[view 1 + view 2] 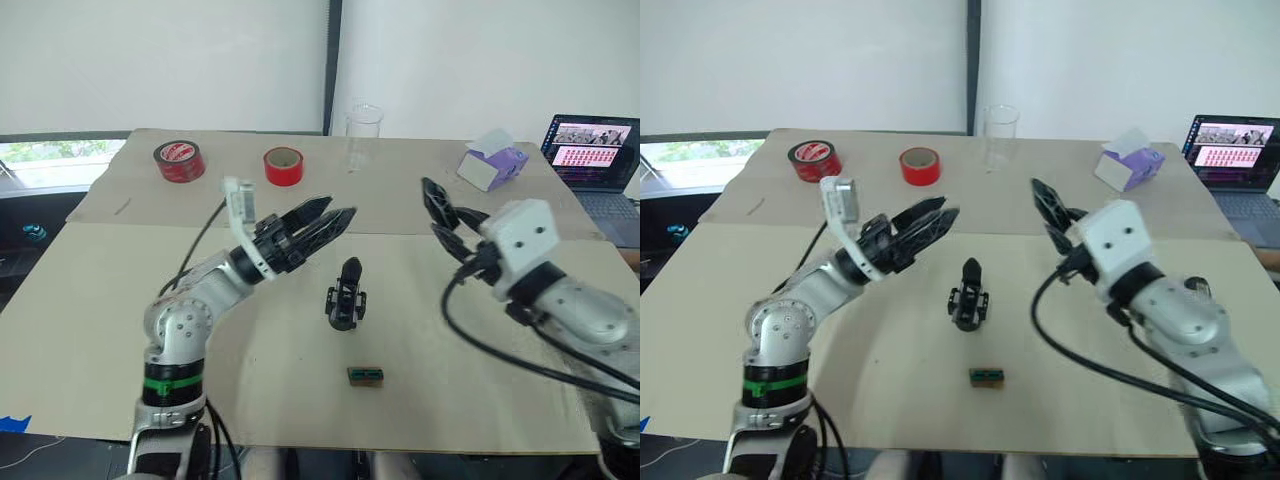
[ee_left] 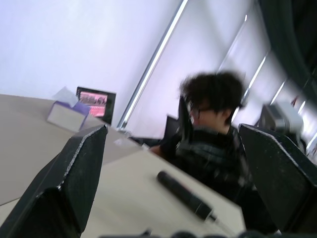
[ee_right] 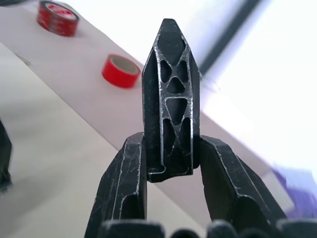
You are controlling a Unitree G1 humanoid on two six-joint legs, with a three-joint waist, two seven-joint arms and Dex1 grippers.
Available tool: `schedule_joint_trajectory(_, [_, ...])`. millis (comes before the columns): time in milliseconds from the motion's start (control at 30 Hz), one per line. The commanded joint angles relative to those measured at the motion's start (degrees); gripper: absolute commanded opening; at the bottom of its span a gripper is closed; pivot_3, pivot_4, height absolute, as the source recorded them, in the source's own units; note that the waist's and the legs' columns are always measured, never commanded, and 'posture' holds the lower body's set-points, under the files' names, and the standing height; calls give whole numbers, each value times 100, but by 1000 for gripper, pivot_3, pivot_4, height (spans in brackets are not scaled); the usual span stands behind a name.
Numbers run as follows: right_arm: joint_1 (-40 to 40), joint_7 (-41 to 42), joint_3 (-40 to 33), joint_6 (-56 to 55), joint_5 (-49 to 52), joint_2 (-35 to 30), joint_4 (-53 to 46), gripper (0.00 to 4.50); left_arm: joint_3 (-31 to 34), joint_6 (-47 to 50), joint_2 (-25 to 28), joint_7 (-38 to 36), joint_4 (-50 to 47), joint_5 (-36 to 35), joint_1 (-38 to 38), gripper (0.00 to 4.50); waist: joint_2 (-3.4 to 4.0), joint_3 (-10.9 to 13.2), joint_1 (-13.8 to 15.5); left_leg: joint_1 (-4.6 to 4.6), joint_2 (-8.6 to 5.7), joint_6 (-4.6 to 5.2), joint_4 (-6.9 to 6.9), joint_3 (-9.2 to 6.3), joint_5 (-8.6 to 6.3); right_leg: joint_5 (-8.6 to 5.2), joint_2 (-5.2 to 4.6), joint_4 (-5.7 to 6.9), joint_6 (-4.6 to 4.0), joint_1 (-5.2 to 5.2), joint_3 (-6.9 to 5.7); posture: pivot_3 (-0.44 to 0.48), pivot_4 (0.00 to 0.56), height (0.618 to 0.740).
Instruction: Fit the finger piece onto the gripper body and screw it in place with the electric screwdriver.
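Observation:
The gripper body [image 1: 346,295] stands on the beige table near the middle, one pointed finger sticking up. My right gripper [image 3: 171,144] is shut on the finger piece [image 3: 171,94], a black ribbed blade pointing away from the wrist. It hovers to the right of the gripper body and slightly farther back [image 1: 440,212]. My left gripper [image 1: 333,214] is open and empty, held above the table just left of and behind the gripper body. In the left wrist view the electric screwdriver [image 2: 184,194] lies flat on the table beyond my left fingers [image 2: 74,173].
A small green-and-brown block [image 1: 365,376] lies near the front edge. Two red tape rolls [image 1: 179,160] [image 1: 283,165], a clear glass [image 1: 363,135], a purple tissue box [image 1: 492,165] and a laptop [image 1: 592,150] sit at the back. A person [image 2: 213,134] sits beyond the table.

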Motion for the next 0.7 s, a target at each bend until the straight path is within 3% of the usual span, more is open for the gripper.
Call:
schedule_joint_trajectory(33, [-236, 79, 312, -476, -416, 57, -48, 1106, -34, -286, -413, 484, 141, 106, -342, 4500, 0, 0, -4, 1, -6, 3, 0, 0, 2, 0, 0, 1, 0, 0, 7, 0, 150, 740])
schedule_joint_trajectory(600, [-757, 227, 899, -260, -911, 637, -181, 1106, -511, -496, -965, 441, 367, 440, -395, 4500, -1, 1, -18, 6, -50, 37, -14, 1, 9, 7, 9, 2, -2, 0, 93, 0, 150, 740])
schedule_joint_trajectory(700, [-735, 220, 871, -189, -993, 699, -212, 1106, -485, -486, -978, 453, 347, 432, -381, 3604, -1, 1, -22, 6, -49, 39, -15, 1, 8, 7, 12, 2, -2, 0, 97, 0, 150, 740])
